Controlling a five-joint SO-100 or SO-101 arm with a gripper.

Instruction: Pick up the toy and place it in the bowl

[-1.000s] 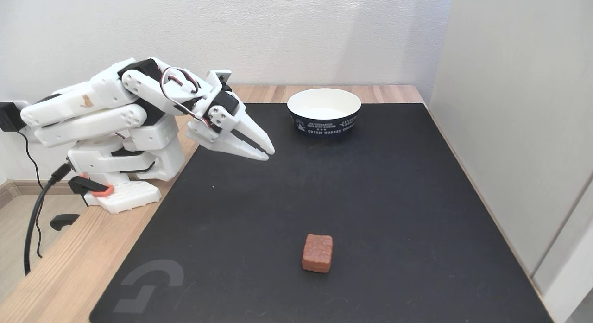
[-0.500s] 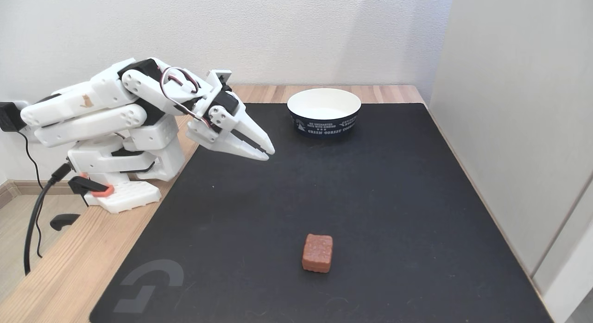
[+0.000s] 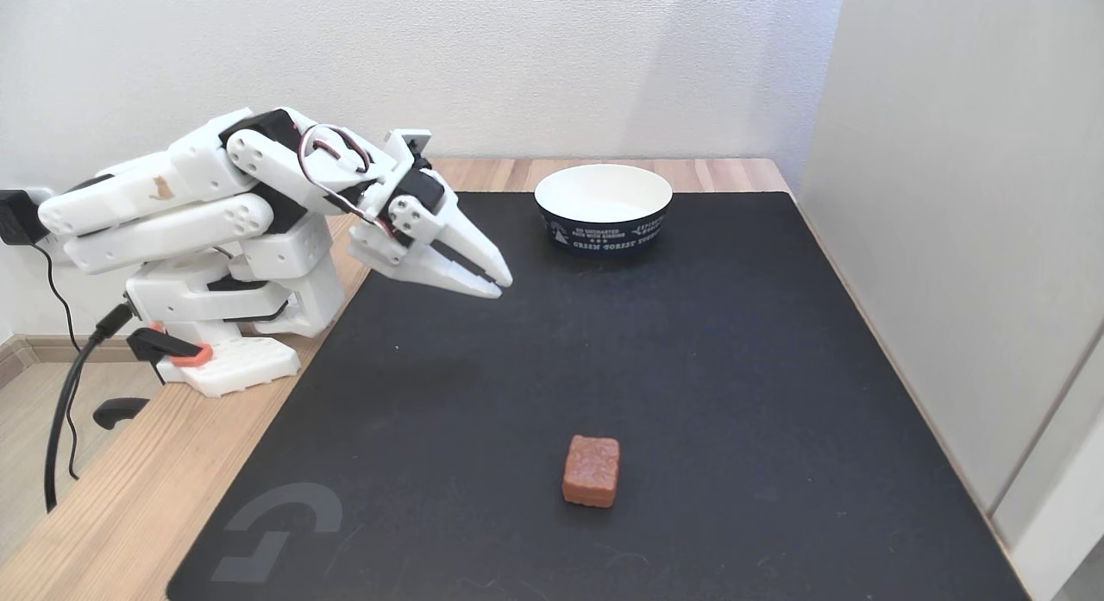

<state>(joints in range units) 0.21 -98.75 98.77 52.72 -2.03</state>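
- My gripper (image 3: 498, 286) hangs over the left edge of the black mat (image 3: 707, 368), fingers together, holding nothing.
- The toy (image 3: 592, 470) lies near the mat's front edge, well apart from me.
- The bowl (image 3: 603, 208) sits by the back edge.
- Risk: descending with my fingers not spread would knock the toy away.

White arm, black mat, brown toy

Your gripper (image 3: 498, 285) is white with black joints and red wires; right of it the bowl (image 3: 603, 206) shows a white inside and dark navy outside with white lettering and tree marks. Below, the toy (image 3: 591, 471) is reddish-brown, speckled on top, on the black mat (image 3: 733, 394) with its grey logo.
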